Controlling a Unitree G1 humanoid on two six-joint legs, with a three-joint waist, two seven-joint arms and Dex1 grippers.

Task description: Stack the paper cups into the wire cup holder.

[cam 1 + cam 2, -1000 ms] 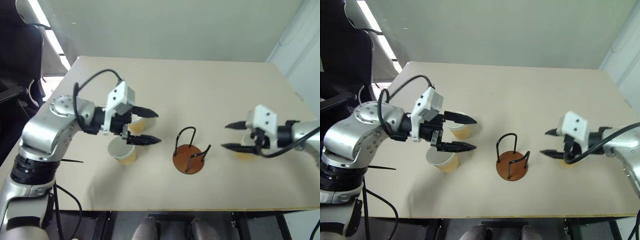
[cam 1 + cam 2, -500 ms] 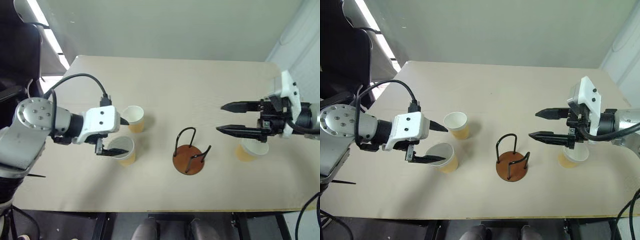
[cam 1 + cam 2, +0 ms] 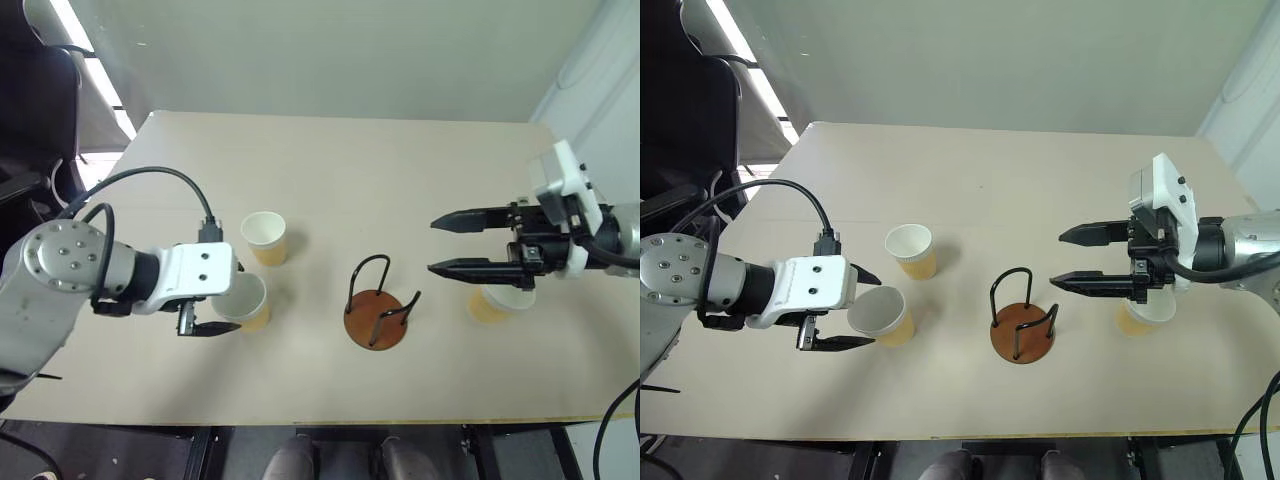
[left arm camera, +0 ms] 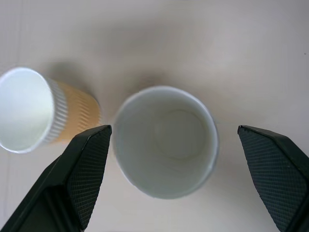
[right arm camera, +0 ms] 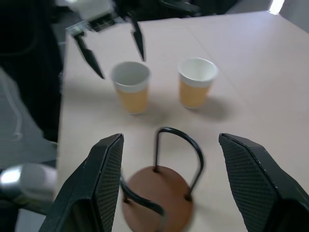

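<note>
Standing on the tabletop [image 3: 420, 170]: three paper cups and the wire cup holder [image 3: 376, 318], which sits low in the middle of the frame with nothing inside its black loops.
Left gripper [image 3: 852, 308]: lower left of the frame, fingers spread wide on either side of the nearest cup [image 3: 880, 314]; in the left wrist view the fingertips [image 4: 89, 159] flank that cup's rim without visibly pressing it.
Second cup [image 3: 265, 237]: upright, just above and to the right of the nearest cup, apart from it.
Right gripper [image 3: 452, 243]: right of the frame, pointing toward the centre, fingers apart with nothing between them, raised above the tabletop.
Third cup [image 3: 494, 302]: upright at the right, partly hidden under the right gripper's lower finger.
Holder and cups: holder lies between the left pair and the third cup, touching none.
</note>
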